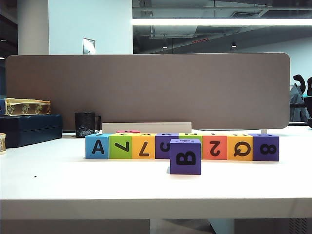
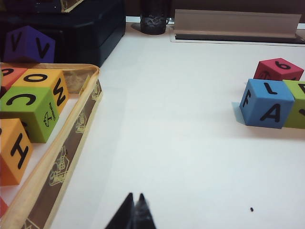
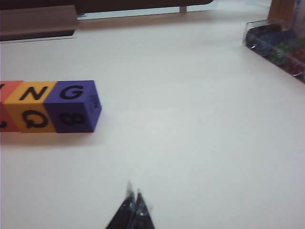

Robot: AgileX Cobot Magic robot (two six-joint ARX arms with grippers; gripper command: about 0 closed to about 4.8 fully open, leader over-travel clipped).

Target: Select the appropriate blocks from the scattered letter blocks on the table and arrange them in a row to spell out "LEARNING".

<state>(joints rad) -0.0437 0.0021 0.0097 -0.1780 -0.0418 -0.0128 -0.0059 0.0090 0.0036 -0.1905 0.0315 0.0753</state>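
Note:
A row of letter blocks (image 1: 143,146) stands across the table (image 1: 146,187), from a blue block (image 1: 97,146) fronted with A to a purple block (image 1: 265,147) fronted with 8. One purple block (image 1: 185,157) marked B stands alone in front of the row. In the left wrist view my left gripper (image 2: 135,195) is shut and empty over bare table, well short of the blue end block (image 2: 267,103). My right gripper (image 3: 133,193) is also shut and empty, apart from the purple G block (image 3: 71,105) at the row's other end. Neither gripper shows in the exterior view.
A shallow tan tray (image 2: 71,138) holds more blocks, among them a green C block (image 2: 28,112). Behind it sits a dark blue box (image 2: 71,28), with a black cup (image 1: 86,125) nearby. A grey-brown partition (image 1: 146,90) closes the back. A clear container (image 3: 279,45) stands beside the right arm.

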